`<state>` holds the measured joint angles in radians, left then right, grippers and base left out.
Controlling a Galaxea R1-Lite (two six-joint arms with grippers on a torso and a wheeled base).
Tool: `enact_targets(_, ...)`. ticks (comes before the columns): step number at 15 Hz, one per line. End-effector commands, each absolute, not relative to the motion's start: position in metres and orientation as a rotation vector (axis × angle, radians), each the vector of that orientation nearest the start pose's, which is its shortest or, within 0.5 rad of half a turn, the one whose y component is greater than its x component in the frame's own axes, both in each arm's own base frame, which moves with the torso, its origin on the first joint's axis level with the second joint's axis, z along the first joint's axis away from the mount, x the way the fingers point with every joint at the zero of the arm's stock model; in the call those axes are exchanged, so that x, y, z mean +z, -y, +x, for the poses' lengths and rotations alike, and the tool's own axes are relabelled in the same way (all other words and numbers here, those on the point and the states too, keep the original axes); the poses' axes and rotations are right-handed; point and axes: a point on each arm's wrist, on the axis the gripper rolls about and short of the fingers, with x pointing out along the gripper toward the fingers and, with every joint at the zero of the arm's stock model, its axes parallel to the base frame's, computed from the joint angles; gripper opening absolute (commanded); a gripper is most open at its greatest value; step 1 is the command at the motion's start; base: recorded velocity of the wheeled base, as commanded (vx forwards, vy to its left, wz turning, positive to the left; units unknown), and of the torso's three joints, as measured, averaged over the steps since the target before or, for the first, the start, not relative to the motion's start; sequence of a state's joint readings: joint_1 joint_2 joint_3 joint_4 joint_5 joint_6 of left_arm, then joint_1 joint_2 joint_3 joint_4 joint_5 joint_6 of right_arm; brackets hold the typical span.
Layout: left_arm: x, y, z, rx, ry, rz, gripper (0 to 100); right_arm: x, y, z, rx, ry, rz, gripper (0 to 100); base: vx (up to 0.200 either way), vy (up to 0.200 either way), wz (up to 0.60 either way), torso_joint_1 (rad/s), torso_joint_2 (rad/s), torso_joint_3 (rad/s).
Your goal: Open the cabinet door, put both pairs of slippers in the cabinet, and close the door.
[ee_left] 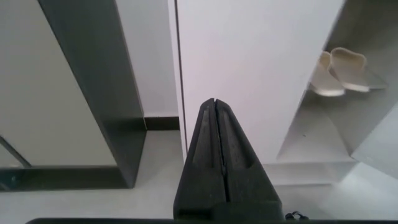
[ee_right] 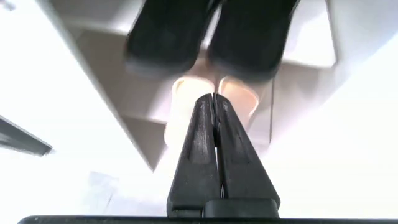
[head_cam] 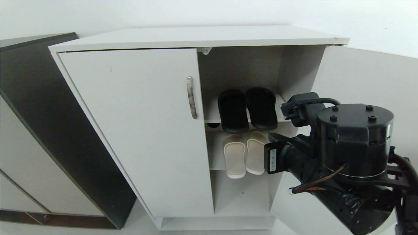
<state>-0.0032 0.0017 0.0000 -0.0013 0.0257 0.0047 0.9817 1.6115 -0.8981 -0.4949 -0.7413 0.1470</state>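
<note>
Two pairs of slippers sit inside the white cabinet (head_cam: 196, 36). The black slippers (head_cam: 247, 109) are on the upper shelf and the cream slippers (head_cam: 243, 155) on the shelf below, and both pairs overhang the front edges of their shelves. The right hand (ee_right: 214, 99) is just outside the open compartment, its fingers pressed together with nothing between them and touching nothing. The cream pair lies straight ahead of its tips, and the black pair is ahead and one shelf higher. The opening in front of this hand is bounded on its inner side by the edge of the closed left door (head_cam: 137, 130), which carries a metal handle (head_cam: 191, 97). On its outer side is the cabinet's side wall. The right door (head_cam: 365, 78) is swung wide open beyond the arm. Below the cream pair, a further compartment runs down to the cabinet's base. The left hand (ee_left: 215, 102) is likewise closed and holds nothing. It points at the lower part of the closed door, apart from it, with floor beneath. A dark grey panel (head_cam: 49, 114) stands beside the cabinet on the closed-door side.
</note>
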Motion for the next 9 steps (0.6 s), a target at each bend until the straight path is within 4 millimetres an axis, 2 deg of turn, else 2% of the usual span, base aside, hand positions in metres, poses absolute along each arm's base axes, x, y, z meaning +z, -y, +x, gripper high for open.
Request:
enact_targets(1, 0.0757, -0.0007, -0.0227, 0.023, 0.000, 0.005, 0, 0.2186, -0.2320, 0.1733, 0.228, -0.166, -0.028, 0, -0.200, 0.000, 0.00, -0.002, 0.00, -0.002)
enact_targets(9, 0.0757, -0.0007, -0.0226, 0.023, -0.002, 0.005, 0, 0.2165, -0.2319, 0.1732, 0.226, -0.171, -0.034, 0, -0.200, 0.000, 0.00, 0.002, 0.00, 0.004)
